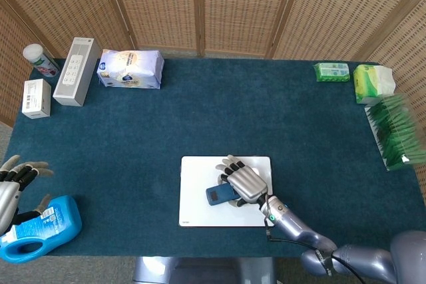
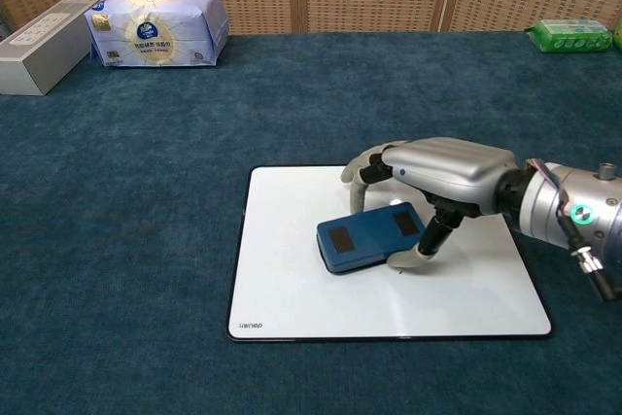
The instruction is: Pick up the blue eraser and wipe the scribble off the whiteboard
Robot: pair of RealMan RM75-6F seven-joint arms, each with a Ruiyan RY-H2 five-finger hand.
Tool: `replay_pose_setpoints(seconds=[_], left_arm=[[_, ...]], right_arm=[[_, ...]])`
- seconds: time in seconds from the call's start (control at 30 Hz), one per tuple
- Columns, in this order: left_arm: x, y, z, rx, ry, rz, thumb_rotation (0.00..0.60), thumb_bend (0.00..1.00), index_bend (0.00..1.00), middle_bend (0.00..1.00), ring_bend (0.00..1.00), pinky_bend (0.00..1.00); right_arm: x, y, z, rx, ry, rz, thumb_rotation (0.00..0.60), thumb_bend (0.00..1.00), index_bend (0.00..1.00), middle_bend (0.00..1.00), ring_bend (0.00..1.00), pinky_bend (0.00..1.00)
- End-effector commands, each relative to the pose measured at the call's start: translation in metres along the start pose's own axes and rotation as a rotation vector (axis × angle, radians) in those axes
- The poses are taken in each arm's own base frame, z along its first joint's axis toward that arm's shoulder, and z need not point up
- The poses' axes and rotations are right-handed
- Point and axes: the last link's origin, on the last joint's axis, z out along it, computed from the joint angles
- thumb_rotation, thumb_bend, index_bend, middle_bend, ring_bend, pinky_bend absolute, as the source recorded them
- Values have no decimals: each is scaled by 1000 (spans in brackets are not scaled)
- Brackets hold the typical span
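A white whiteboard (image 2: 292, 279) lies flat on the dark teal worktop (image 2: 146, 191). The right hand (image 2: 432, 182) reaches in from the right edge and holds the blue eraser (image 2: 362, 237) near the middle of the board, its fingers (image 2: 362, 170) curled over the eraser's far side and its thumb (image 2: 413, 256) pressed against the near edge. The eraser rests on the board, showing 2 dark rectangular patches on its top. At the far left stand a grey box (image 2: 44, 34) and, beside it, a white-and-blue tissue pack (image 2: 155, 28). A green packet (image 2: 573, 34) lies at the far right.
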Motion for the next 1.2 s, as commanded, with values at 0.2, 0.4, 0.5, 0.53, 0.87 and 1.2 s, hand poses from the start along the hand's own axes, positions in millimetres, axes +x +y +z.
replay_pose_setpoints(seconds=[0.2, 0.4, 0.5, 0.53, 0.87, 1.2], left_arm=[[0, 4, 2, -14, 1, 4, 600, 427, 339, 268, 225, 76], [-1, 8, 4, -26, -1, 5, 600, 428, 339, 268, 225, 75], [-1, 9, 5, -32, -2, 5, 600, 428, 339, 267, 225, 75], [-2, 9, 5, -34, -2, 5, 600, 427, 339, 267, 225, 75], [-1, 5, 4, -22, 4, 2, 600, 428, 339, 267, 225, 75], [0, -4, 0, 0, 6, -1, 600, 428, 338, 267, 225, 75]], right_arm=[[0, 11, -10, -33, 4, 0, 600, 213, 567, 172, 0, 0], [2, 23, -23, -76, 13, 8, 600, 213, 566, 173, 0, 0], [4, 35, -34, -115, 21, 2, 600, 212, 566, 174, 0, 0], [7, 37, -39, -122, 27, 0, 600, 212, 566, 174, 0, 0], [11, 24, -27, -85, 17, 0, 600, 213, 563, 174, 0, 0], [2, -6, 4, -12, -18, -1, 600, 212, 558, 174, 0, 0]])
